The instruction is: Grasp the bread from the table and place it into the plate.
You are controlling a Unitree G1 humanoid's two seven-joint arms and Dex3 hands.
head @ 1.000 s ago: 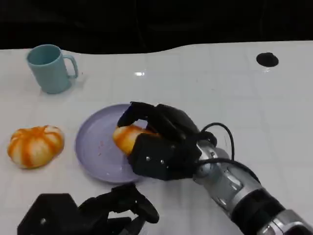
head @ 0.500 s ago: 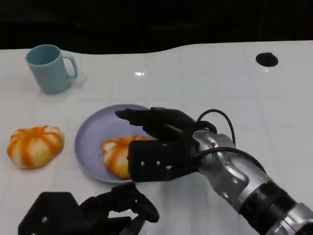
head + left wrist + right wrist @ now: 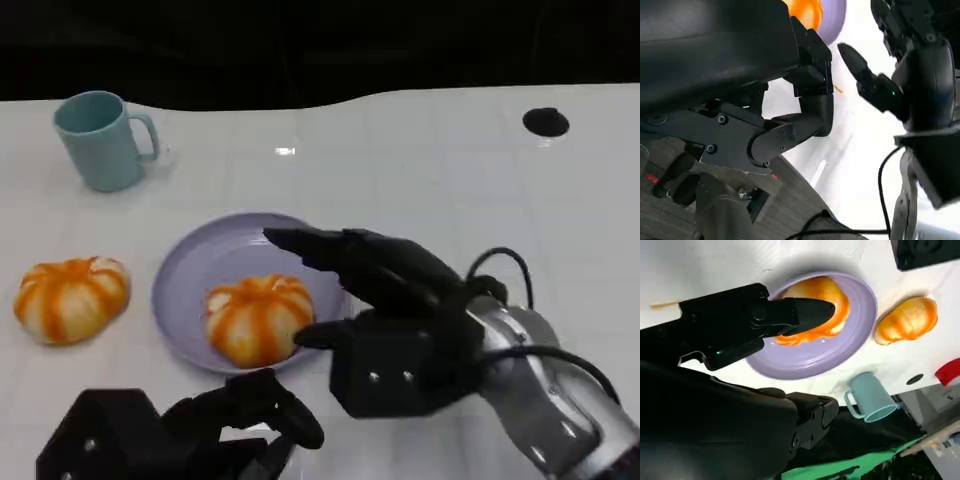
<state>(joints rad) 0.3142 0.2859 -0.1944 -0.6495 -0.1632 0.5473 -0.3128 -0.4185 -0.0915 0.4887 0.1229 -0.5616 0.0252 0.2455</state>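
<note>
An orange-striped bread (image 3: 258,317) lies in the lilac plate (image 3: 200,258), toward its near side; the right wrist view shows the same bread (image 3: 836,315) on the plate (image 3: 860,335). My right hand (image 3: 400,325) hovers just right of the plate, open, fingers (image 3: 765,315) stretched out over the rim and holding nothing. A small gap separates them from the bread. A second, similar bread (image 3: 72,298) sits on the table left of the plate. My left hand (image 3: 195,435) hovers at the near edge, fingers loosely bent, empty.
A teal cup (image 3: 100,140) stands at the back left. A black round spot (image 3: 546,122) marks the table at the back right. Beyond the far table edge it is dark. White table surface stretches right of the plate.
My right hand has let go of the bread, which now lies in the plate, and has drawn back to the right and nearer. The left hand and the second bread stayed put.
</note>
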